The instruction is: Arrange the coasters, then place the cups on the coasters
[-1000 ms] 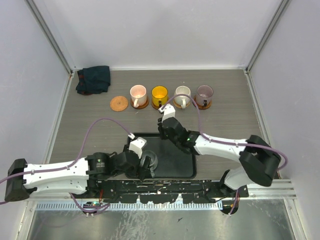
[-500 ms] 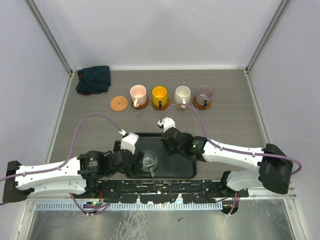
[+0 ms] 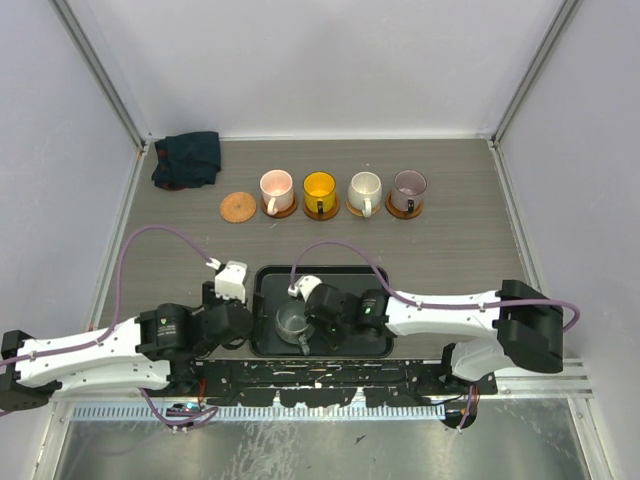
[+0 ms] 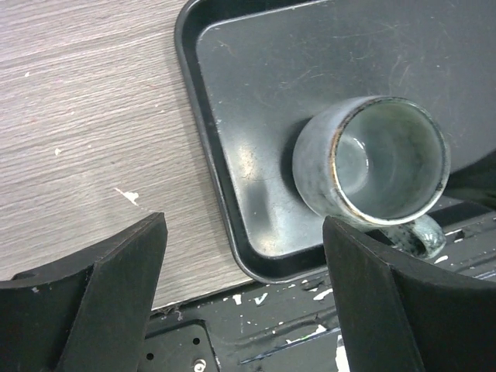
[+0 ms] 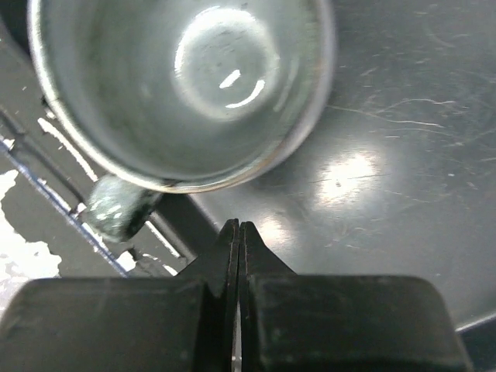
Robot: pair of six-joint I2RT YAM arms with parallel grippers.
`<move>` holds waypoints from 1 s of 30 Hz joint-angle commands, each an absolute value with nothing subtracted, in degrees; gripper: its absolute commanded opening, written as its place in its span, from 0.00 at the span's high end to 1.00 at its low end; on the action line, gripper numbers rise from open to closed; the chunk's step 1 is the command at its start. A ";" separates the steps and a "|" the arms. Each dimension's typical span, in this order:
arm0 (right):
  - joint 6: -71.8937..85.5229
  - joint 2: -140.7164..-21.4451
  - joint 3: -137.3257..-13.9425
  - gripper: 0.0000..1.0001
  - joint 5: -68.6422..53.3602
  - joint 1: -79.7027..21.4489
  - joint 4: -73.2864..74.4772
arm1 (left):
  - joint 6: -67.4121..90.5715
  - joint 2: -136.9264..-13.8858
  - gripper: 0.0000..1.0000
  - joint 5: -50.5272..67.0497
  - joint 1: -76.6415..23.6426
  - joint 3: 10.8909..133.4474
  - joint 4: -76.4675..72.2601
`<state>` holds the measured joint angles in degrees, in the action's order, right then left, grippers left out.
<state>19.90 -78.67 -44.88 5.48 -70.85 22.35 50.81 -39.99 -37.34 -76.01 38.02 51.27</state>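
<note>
Upper centre, four small mugs point(image 3: 276, 186) sit on round wooden coasters point(image 3: 285, 212); a fifth coaster point(image 3: 238, 207) lies bare. My grey mug point(image 3: 291, 321) waits in the black tray point(image 3: 350, 285), lower centre. The left gripper point(image 4: 240, 256) gapes empty and the right gripper point(image 5: 239, 232) is closed on nothing.

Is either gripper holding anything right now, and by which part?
Nothing. Left gripper stands open near the grey cup; right gripper is shut empty next to it.

Four cups are stood upright in a far row, each on a brown-orange coaster point(image 3: 283, 211): the pink cup point(image 3: 276, 186), yellow cup point(image 3: 319, 187), cream-white cup point(image 3: 365, 187) and mauve cup point(image 3: 409, 185). A bare coaster point(image 3: 238, 207) is seen just left of the pink cup. The grey cup point(image 3: 292, 322) is stood upright, off any coaster, in the near-left part of the black tray point(image 3: 330, 280), its handle turned toward the near edge.
</note>
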 commanded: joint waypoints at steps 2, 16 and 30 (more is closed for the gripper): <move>17.07 -79.45 -49.90 0.99 1.43 -73.56 24.15 | 54.25 -40.49 0.18 -41.52 -76.20 39.22 54.08; 14.70 -85.65 -54.94 0.99 -5.51 -74.24 21.06 | 56.10 -39.88 0.18 -39.29 -76.22 36.50 51.24; 13.36 -89.48 -58.96 0.96 -14.23 -74.29 17.15 | 51.78 -36.12 0.20 -39.51 -76.25 36.88 50.55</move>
